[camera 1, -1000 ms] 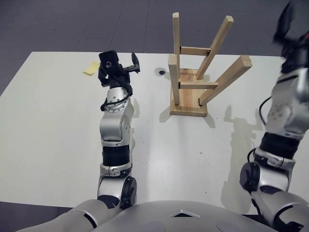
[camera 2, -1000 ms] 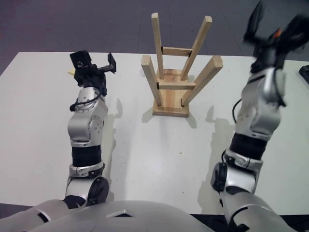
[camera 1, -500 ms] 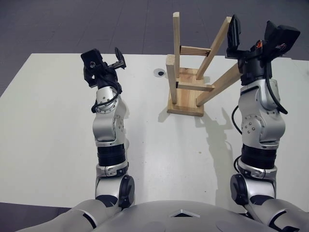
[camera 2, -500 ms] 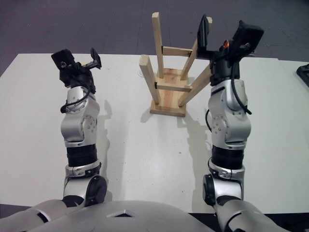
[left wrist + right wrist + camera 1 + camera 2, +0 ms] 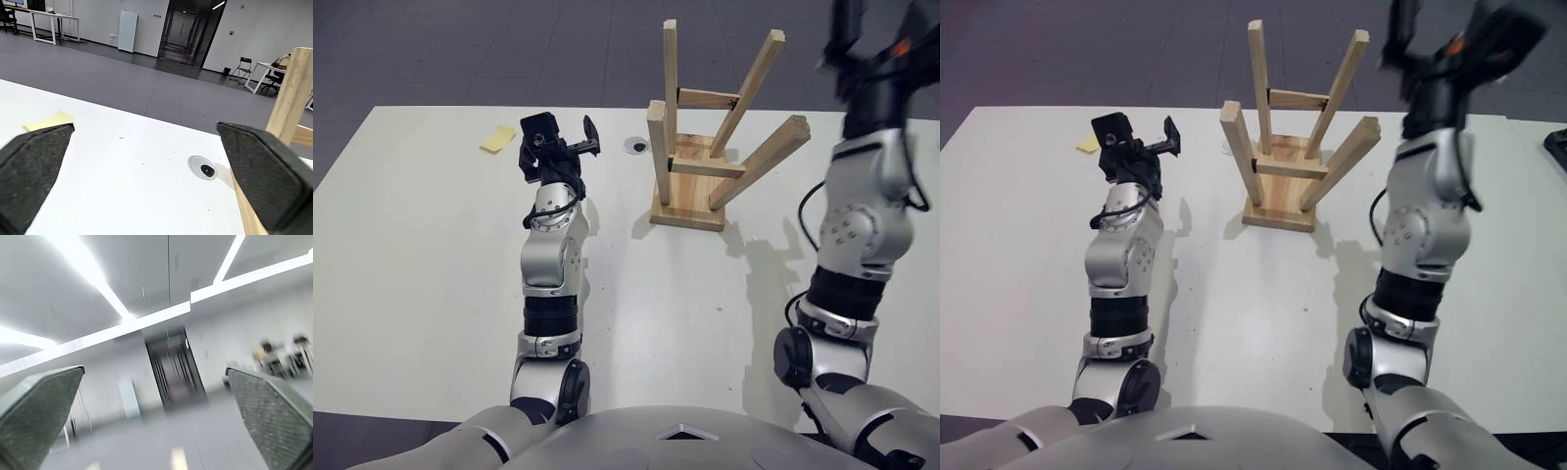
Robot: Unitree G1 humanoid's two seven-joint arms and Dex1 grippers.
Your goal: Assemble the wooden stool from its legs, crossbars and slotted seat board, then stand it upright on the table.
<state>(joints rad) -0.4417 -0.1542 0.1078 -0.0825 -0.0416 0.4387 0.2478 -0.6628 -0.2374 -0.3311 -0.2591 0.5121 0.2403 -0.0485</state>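
The wooden stool [image 5: 705,157] stands upside down on the white table [image 5: 411,274], its seat board [image 5: 690,211] flat on the top and its legs pointing up, joined by crossbars [image 5: 708,168]. My left gripper [image 5: 570,147] hovers open to the left of the stool with nothing in it; in its wrist view the fingers [image 5: 29,166] frame the tabletop and a cable grommet. My right gripper [image 5: 1449,39] is raised high, above and to the right of the stool, open and empty, pointing away from the table [image 5: 155,369].
A yellow sticky note [image 5: 497,138] lies at the table's far left. A round cable grommet [image 5: 636,146] sits in the tabletop between my left gripper and the stool. A dark object [image 5: 1557,147] pokes in at the right edge.
My right gripper, close by the stool's right legs half a second ago, has swung up and to the right. My left gripper has shifted right, nearer the stool. The stool stays put.
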